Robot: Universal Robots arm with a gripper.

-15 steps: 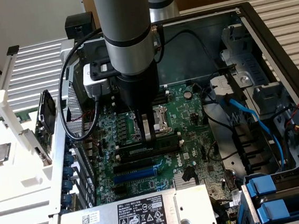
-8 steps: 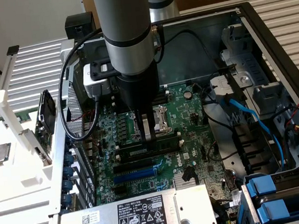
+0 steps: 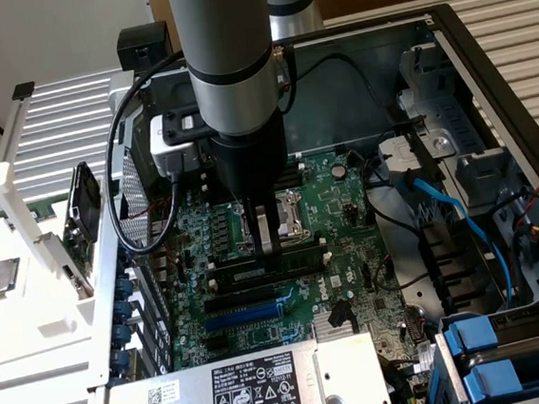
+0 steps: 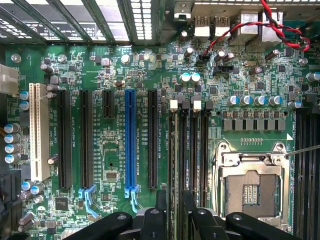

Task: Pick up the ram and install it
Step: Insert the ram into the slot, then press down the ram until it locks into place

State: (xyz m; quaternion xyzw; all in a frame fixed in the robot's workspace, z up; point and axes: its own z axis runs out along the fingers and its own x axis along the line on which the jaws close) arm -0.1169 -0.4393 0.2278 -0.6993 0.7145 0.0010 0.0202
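The ram [image 3: 298, 254] stands on edge in a black memory slot on the green motherboard [image 3: 347, 214], beside the CPU socket [image 3: 285, 215]. My gripper [image 3: 266, 242] hangs straight down over it from the grey arm. Seen from the wrist, the ram [image 4: 174, 150] is a thin dark strip running between the slot's end clips. The gripper [image 4: 174, 207] is open, with one black finger [image 4: 160, 202] on each side of the strip and a small gap between finger and stick.
Beside the memory slots lie more black slots [image 4: 195, 150], a blue expansion slot [image 4: 130, 140] and the open CPU socket [image 4: 250, 185]. A power supply [image 3: 249, 390] sits at the bottom of the exterior view. Blue cables [image 3: 442, 204] and drive bays [image 3: 494, 352] crowd the exterior view's right.
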